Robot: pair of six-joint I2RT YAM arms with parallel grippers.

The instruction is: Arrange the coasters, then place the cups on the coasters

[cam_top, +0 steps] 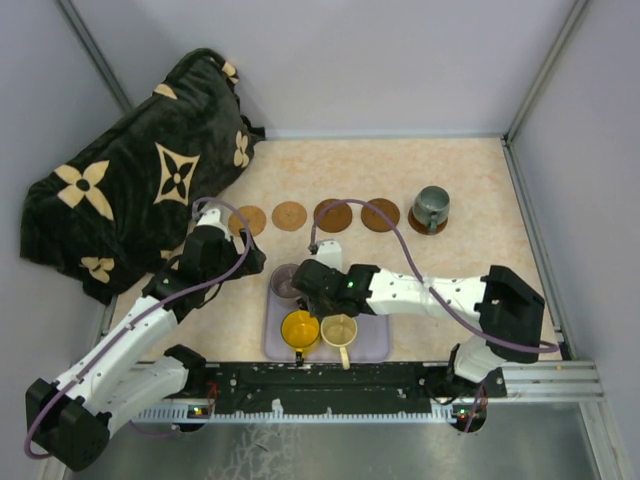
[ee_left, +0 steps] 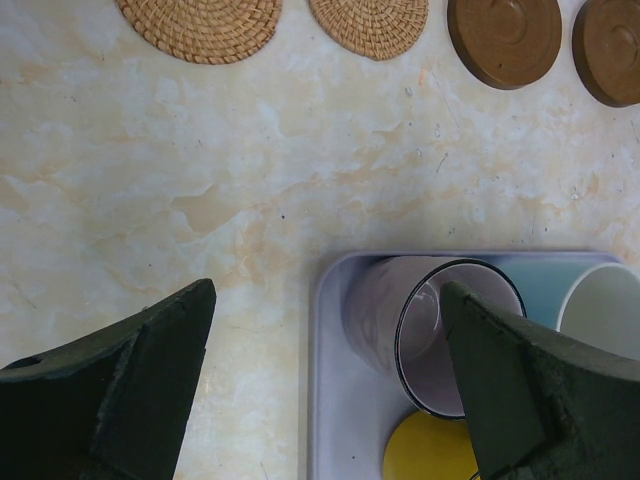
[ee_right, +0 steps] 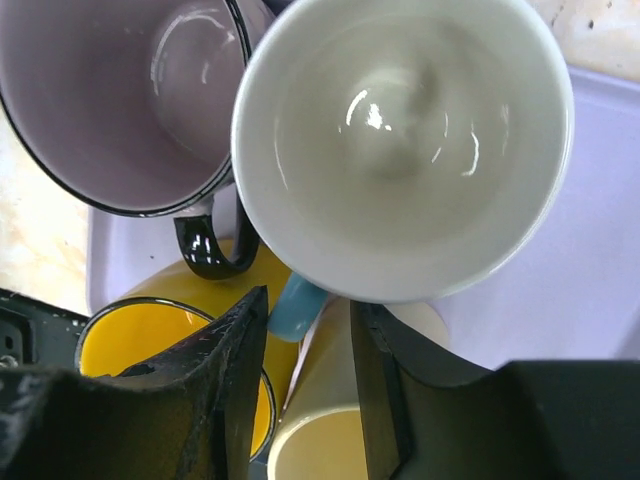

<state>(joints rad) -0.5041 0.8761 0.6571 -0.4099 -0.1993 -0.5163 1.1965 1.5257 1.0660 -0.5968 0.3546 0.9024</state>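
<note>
Your biggest hazard is the crowded lavender tray (ee_right: pixel 590 290) under the right claw (ee_right: pixel 308 298). Four cups stand packed on it, so any sideways drag as you lift may shove a neighbour or slide the tray itself.

The right claw's jaws stand narrowly apart astride the light-blue handle (ee_right: pixel 295 312) of the white cup (ee_right: pixel 400 150), which sits just beyond the fingertips. I cannot tell whether they actually bite. If the hold is only on that thin handle, I judge the cup may swing or slip out onto the others.

The purple cup (ee_right: pixel 110 100) lies to this claw's left. Its black handle (ee_right: pixel 210 250) is right by the left finger and easy to snag. The yellow cup (ee_right: pixel 150 350) and the cream cup (ee_right: pixel 320 440) sit directly beneath the jaws. All four cups look empty.

Your left claw (ee_left: pixel 328 290) gapes wide and holds nothing, with the tray's corner under its right finger. Beyond both claws, four coasters (cam_top: pixel 333 215) lie bare, and a fifth coaster (cam_top: pixel 428 228) carries the grey-green cup (cam_top: pixel 432 205).
</note>
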